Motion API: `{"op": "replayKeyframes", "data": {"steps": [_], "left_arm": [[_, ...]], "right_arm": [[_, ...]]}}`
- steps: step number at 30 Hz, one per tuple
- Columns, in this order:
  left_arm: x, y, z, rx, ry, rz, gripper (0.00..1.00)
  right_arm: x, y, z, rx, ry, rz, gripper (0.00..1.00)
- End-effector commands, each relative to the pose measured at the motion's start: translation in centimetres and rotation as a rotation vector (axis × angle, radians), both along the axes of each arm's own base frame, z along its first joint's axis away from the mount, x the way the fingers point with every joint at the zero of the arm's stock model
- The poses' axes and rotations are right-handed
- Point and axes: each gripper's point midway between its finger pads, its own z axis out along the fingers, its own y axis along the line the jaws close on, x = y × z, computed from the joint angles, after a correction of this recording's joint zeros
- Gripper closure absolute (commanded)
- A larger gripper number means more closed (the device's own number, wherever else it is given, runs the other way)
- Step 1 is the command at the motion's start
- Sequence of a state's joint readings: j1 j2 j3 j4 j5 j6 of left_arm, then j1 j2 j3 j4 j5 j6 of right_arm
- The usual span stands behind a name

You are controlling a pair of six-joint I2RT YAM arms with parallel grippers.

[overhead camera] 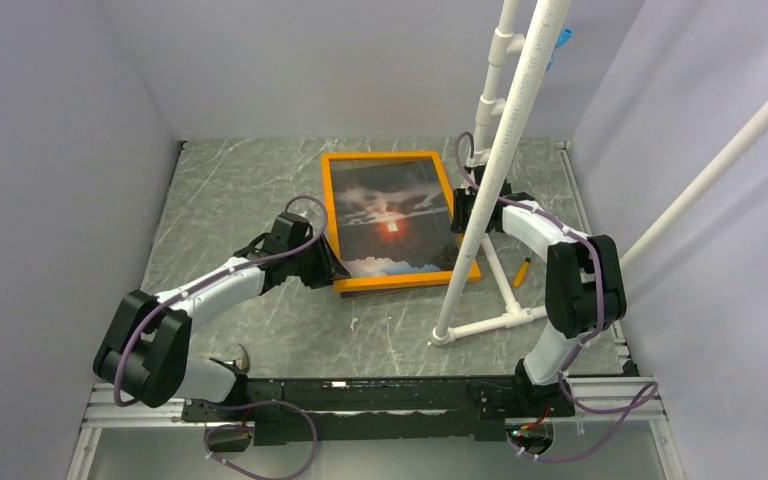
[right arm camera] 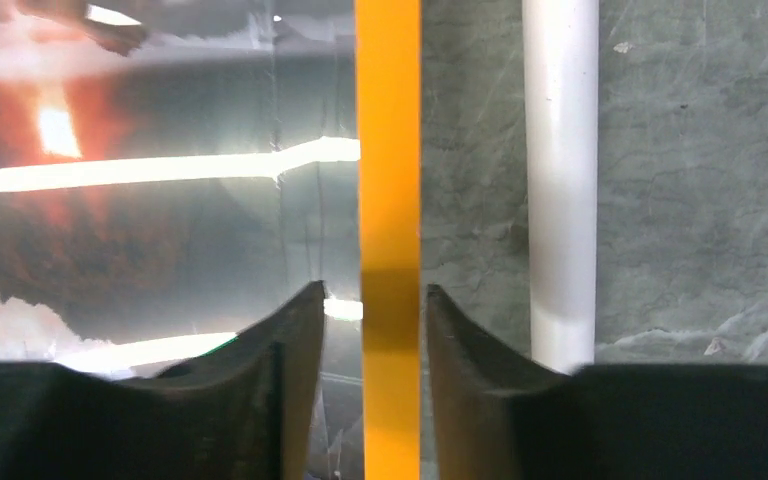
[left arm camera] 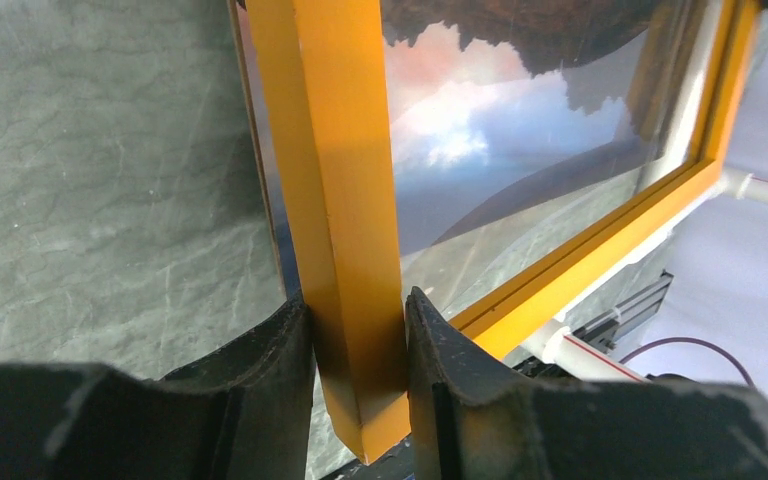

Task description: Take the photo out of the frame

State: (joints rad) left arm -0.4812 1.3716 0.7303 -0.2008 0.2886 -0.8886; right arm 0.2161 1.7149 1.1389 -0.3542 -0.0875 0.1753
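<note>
Top view: orange frame (overhead camera: 410, 280) is held up off the table (overhead camera: 240, 190), centre, towards the back wall (overhead camera: 340, 60). Photo (overhead camera: 392, 205) lies under it, red sun at the middle, clouds below. Left gripper (overhead camera: 334, 270) is at the frame's near left corner. Right gripper (overhead camera: 459, 215) is at the frame's right edge, partly hidden behind a slanting white pipe stand (overhead camera: 505, 140). A small orange screwdriver (overhead camera: 522, 272) lies on the table just right of the stand's foot; neither wrist camera shows it.

Left wrist view, not readable from above: both dark fingers (left arm camera: 280, 360) press against the sides of one orange frame bar, no gap either side, so this gripper is clamped narrow on the frame. Glossy cover over the photo shows blue-white cloud.

Right wrist view: jaws straddle the right frame bar, narrow. The outer finger (right arm camera: 460, 380) is at the bar's edge; a sliver of glossy photo shows between the bar and the inner finger. Whether it actually pinches, cannot tell. Strong light streaks glare across the photo here, sun glow top left. White pipe runs parallel just beyond the bar.

Surface: grey-green marbled top with pale veins. Plain pale walls on three sides. Metal rail (overhead camera: 620, 385) along the near edge carries both arm bases; purple cables (overhead camera: 280, 410) loop from it.
</note>
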Motion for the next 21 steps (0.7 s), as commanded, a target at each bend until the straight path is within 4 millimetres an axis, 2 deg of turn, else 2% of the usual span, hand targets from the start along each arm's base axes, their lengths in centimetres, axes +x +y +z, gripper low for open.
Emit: {"op": "replayKeyframes", "data": {"steps": [1, 5, 8, 14, 17, 21], "left_arm": [[1.3, -3.1, 7.5, -0.215, -0.164, -0.091, 1.0], [1.6, -2.6, 9.0, -0.251, -0.198, -0.05, 1.0], [1.6, -2.1, 9.8, -0.253, -0.217, -0.024, 1.0], [1.8, -1.7, 10.3, -0.254, -0.205, 0.007, 1.0], [1.8, -1.4, 9.9, -0.269, -0.186, 0.031, 1.0], [1.7, -0.9, 9.3, -0.296, -0.157, 0.055, 1.0]], "right_arm": [[1.8, 0.2, 1.6, 0.072, -0.047, -0.048, 0.5], [1.4, -0.6, 1.2, 0.163, 0.011, -0.089, 0.35], [1.0, -1.1, 0.9, 0.219, 0.042, -0.102, 0.31], [0.2, -1.2, -0.5, 0.237, 0.084, -0.113, 0.31], [-0.1, -1.1, -1.1, 0.237, 0.105, -0.114, 0.31], [-0.2, -1.2, -2.0, 0.228, 0.121, -0.117, 0.39]]}}
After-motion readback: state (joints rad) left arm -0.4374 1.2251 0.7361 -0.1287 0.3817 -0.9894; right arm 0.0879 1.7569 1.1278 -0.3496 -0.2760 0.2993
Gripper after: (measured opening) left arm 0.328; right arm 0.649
